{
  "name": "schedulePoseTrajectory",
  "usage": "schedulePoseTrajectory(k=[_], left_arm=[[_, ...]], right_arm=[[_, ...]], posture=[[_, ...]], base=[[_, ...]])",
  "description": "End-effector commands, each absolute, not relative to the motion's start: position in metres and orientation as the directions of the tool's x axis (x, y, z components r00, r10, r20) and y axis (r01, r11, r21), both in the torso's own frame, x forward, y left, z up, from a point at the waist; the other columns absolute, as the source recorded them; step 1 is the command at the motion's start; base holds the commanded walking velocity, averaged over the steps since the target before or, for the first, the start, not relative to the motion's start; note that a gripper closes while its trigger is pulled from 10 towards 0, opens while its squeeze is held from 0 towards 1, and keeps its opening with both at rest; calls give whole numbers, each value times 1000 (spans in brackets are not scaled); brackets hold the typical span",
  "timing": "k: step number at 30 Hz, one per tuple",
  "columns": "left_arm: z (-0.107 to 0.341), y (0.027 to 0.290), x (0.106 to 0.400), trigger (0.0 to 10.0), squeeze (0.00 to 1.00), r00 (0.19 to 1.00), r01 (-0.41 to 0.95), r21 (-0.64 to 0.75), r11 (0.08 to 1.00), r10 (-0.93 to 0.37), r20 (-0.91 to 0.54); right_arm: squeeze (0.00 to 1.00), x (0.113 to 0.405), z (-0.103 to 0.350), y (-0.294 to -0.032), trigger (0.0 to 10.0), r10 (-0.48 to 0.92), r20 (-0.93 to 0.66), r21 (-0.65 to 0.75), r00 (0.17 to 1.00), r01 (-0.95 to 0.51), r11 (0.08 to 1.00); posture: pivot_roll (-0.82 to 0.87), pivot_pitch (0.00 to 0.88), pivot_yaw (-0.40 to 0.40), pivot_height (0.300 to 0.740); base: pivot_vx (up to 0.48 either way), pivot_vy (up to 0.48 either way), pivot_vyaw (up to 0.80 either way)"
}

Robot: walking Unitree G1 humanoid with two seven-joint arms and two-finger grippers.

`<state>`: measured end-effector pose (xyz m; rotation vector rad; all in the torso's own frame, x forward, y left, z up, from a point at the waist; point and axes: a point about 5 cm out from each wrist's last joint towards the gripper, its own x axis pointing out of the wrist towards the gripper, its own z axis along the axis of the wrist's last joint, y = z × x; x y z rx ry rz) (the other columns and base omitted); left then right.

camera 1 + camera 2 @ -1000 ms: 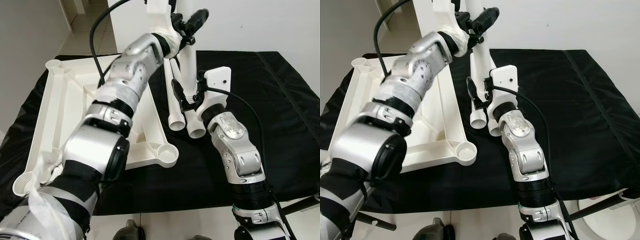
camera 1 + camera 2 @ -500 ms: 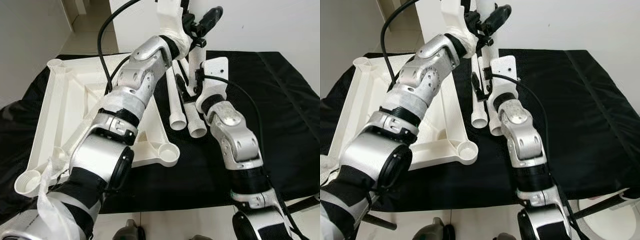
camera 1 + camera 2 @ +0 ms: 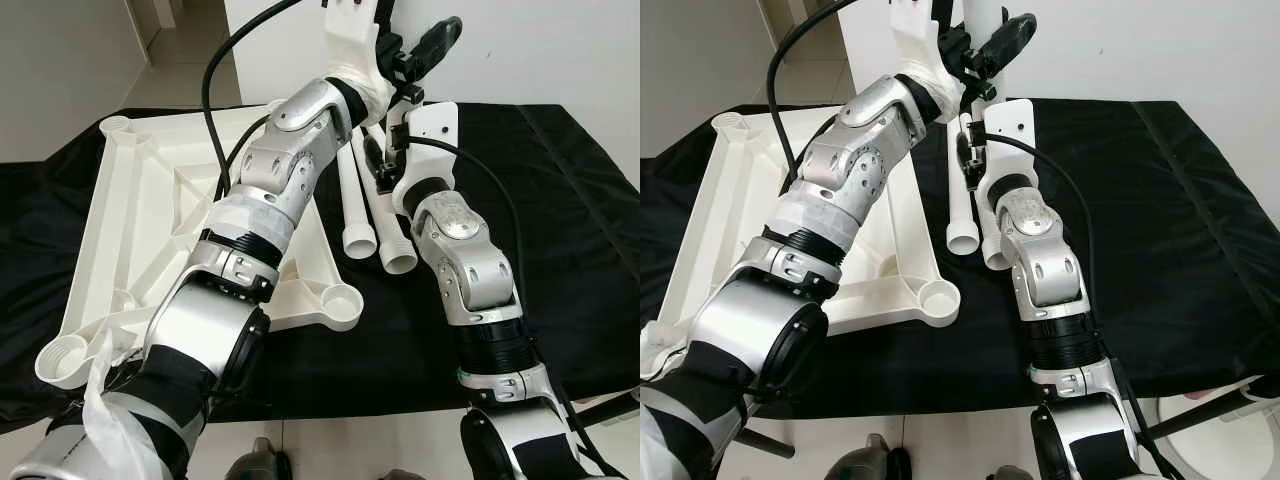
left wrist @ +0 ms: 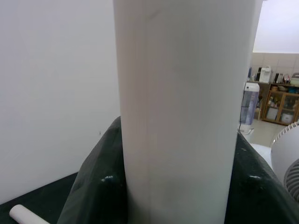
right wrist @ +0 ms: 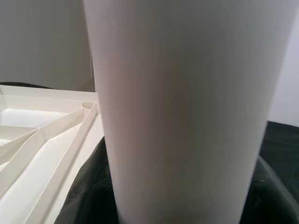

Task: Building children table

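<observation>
An upside-down white table top lies on the black cloth, with round sockets at its corners. A white table leg stands upright above the cloth, past the table top's far right side. My left gripper is shut on it high up. Just below, my right gripper is shut on the same leg. In both wrist views the leg sits between dark fingers. Two more white legs lie side by side on the cloth under my arms.
A white wall rises right behind the cloth-covered surface. The cloth's front edge drops to a light floor, and a tiled passage opens at the far left. The right half of the cloth is bare.
Both arms have carried the upright leg farther from me and a little right. My right gripper has stayed at about the same height. The camera has shifted slightly.
</observation>
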<state>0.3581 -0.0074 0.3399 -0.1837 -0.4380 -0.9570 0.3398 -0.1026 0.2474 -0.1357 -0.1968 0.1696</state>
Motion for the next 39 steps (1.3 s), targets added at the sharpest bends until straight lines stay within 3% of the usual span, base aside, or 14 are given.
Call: schedulePoseTrajectory(k=[1,9,10,11,12,21,22,32,36,38,39], left_arm=[[342,-11,351,10000,0,417,861,88,500,-796,439],[342,-12,347,10000,0,394,875,84,476,-803,447],[343,-12,345,10000,325,372,894,55,444,-806,461],[343,-12,345,10000,325,372,894,55,444,-806,461],[344,-11,343,10000,1000,352,912,18,409,-806,476],[350,-5,341,10000,1000,302,932,29,361,-818,489],[352,-3,339,10000,0,285,936,44,350,-822,493],[357,11,344,10000,0,307,931,12,364,-801,514],[350,42,364,10000,0,451,866,-48,498,-737,503],[350,42,364,10000,0,451,866,-48,498,-737,503],[344,54,372,10000,0,500,837,-57,544,-718,483]], right_arm=[[0,342,251,-102,0,176,187,-155,966,-148,977],[0,342,251,-102,0,160,193,-148,968,-133,980],[0,343,251,-103,6980,145,196,-147,970,-117,982],[0,343,251,-103,6980,145,196,-147,970,-117,982],[0,343,251,-104,10000,135,200,-144,970,-107,984],[0,343,255,-111,10000,88,230,-99,969,-67,993],[0,344,256,-113,10000,73,238,-85,969,-54,995],[0,342,258,-124,10000,-5,269,7,963,3,1000],[0,334,254,-136,10000,-66,313,87,948,40,995],[0,334,254,-136,10000,-66,313,87,948,40,995],[0,329,251,-138,10000,-72,324,93,943,44,995]], posture=[[-15,0,42,740],[-14,0,43,740],[-14,0,43,740],[-14,0,43,740],[-14,0,43,740],[-14,0,43,740],[-11,0,43,740],[-10,0,43,740],[-7,0,46,740],[-7,0,46,740],[-8,0,48,740]], base=[[0,0,0],[0,0,0],[0,0,0],[0,0,0],[0,0,0],[0,0,0],[0,0,0],[0,0,0],[0,0,0],[0,0,0],[0,0,0]])
